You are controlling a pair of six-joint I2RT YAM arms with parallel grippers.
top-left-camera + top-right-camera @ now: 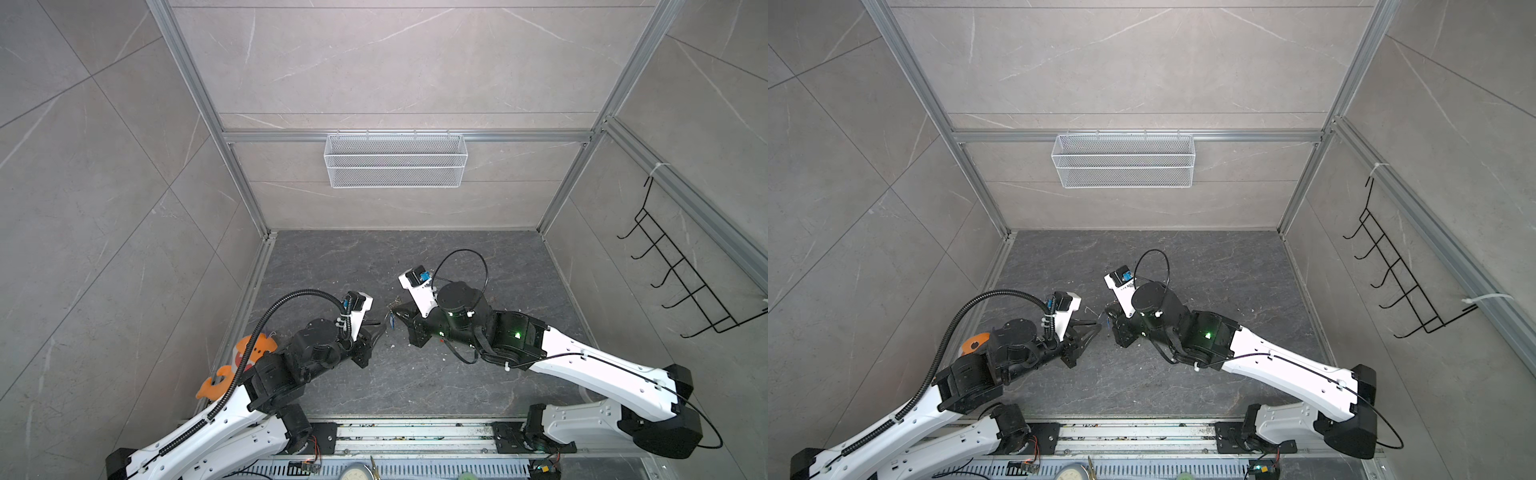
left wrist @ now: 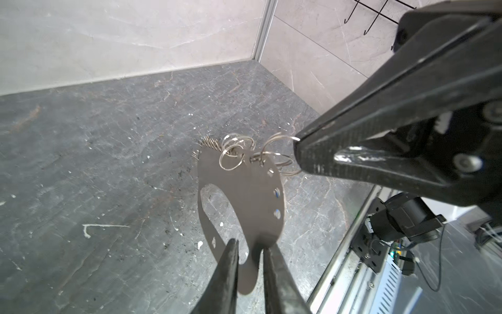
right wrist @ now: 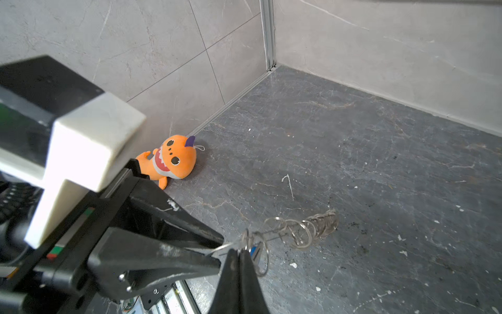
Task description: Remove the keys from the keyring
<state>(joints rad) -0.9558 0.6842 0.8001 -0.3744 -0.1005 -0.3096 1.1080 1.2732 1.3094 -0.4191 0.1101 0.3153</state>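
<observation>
Centrally, the keyring (image 2: pixel 244 195) is held off the floor (image 2: pixel 108 168) at one end: the left gripper (image 2: pixel 251 244) is still closing around its plate end, and the right gripper (image 2: pixel 297 146) is clamped on a wire ring (image 2: pixel 274 140). The blue-tagged key (image 3: pixel 254 250) half-hides behind the right fingers (image 3: pixel 231 277). An orange plush shark (image 3: pixel 171 159) lies well aside, against the wall (image 3: pixel 135 54).

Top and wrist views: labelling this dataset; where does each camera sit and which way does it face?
A top view: over the base rail, facing down toward the back wall; both arms, left gripper, right gripper.
A top view: beside it, facing alike; same arms, wire basket.
Left wrist: on the left arm, facing along its fingers at the keyring; right gripper opposite, pinching a ring.
Right wrist: on the right arm, facing past its fingers toward the plush toy; left gripper shows.
Wrist views share the chain.
</observation>
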